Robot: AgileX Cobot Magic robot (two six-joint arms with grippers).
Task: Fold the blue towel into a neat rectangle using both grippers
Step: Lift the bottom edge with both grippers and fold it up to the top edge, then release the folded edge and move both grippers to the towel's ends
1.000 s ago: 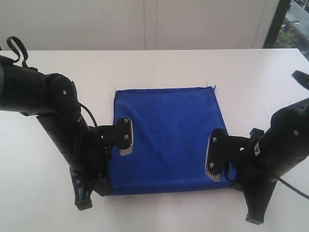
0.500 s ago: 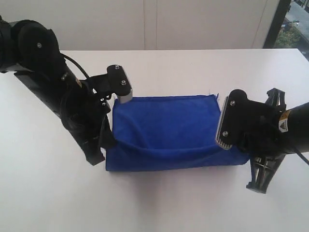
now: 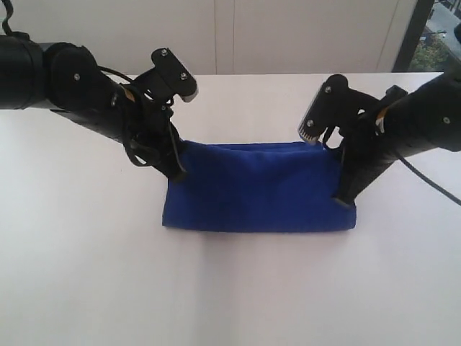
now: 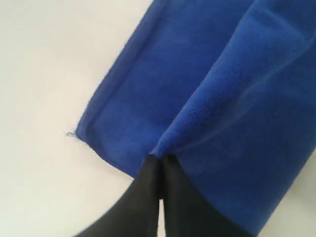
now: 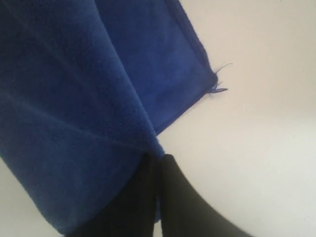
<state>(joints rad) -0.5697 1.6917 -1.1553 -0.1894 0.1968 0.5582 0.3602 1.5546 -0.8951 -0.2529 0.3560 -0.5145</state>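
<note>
The soft royal-blue terry towel (image 3: 259, 191) is one plain, deep colour throughout, with a loose thread (image 5: 220, 89) of the same blue at a corner. The smooth flat worktop (image 3: 230, 295) is plain white. The pointed left pincer (image 3: 178, 171) and right pincer (image 3: 344, 200) are solid black, with small silver-grey blocks (image 3: 310, 128) above them.

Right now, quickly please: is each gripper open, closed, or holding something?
Left gripper: closed, pinching the lifted edge of the blue towel.
Right gripper: closed, pinching the same towel at its other end.
</note>
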